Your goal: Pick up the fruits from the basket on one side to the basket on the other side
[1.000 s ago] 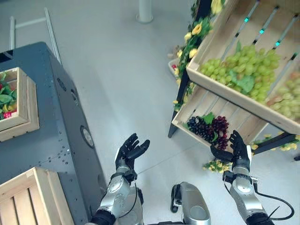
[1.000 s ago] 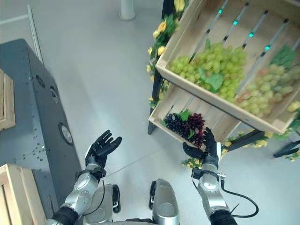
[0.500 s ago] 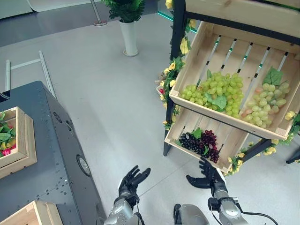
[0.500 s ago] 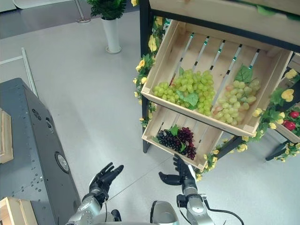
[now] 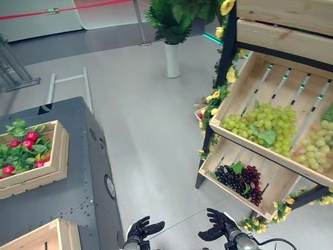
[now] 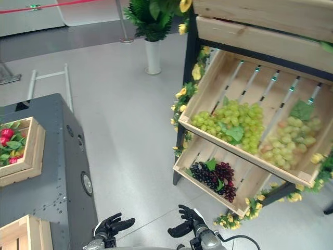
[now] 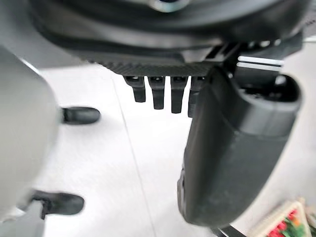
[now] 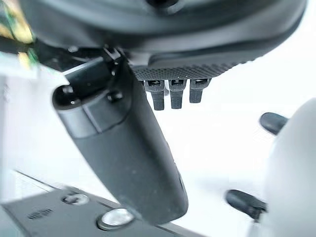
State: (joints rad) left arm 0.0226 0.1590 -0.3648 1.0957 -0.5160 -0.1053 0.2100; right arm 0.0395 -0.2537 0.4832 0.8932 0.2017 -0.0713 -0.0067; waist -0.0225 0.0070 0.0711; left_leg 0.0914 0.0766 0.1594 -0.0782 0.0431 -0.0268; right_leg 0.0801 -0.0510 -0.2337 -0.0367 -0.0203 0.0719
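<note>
The fingers (image 5: pixel 155 225) of the left hand (image 5: pixel 140 230) are loosely spread and hold nothing, and the fingers (image 5: pixel 213 213) of the right hand (image 5: pixel 220 228) are the same, relaxed and empty; each wrist view shows its own fingers straight with floor past them. Both hands hover low over the grey floor (image 5: pixel 151 120), well apart from any fruit.

Up and to the right of the right hand's fingers stands a wooden rack. Its lower crate (image 5: pixel 276 190) holds a bunch of dark purple grapes (image 5: pixel 241 180), the nearest fruit to those fingers but not within touch. The upper crate (image 5: pixel 244 88) above it holds green grapes (image 5: pixel 263 126) and a paler bunch (image 5: pixel 315 151).

Well off to the left of the left hand's fingers, a dark grey table (image 5: pixel 78 192) carries a wooden box of red fruit and leaves (image 5: pixel 23 153) and, nearer, an empty-looking wooden crate (image 5: pixel 49 240), probably the receiving basket.

As I judge it, the task has barely begun: no fruit is in hand and none can be seen in the near crate. What is left is everything: reach a bunch, grasp it, carry it across and set it down, then repeat.
</note>
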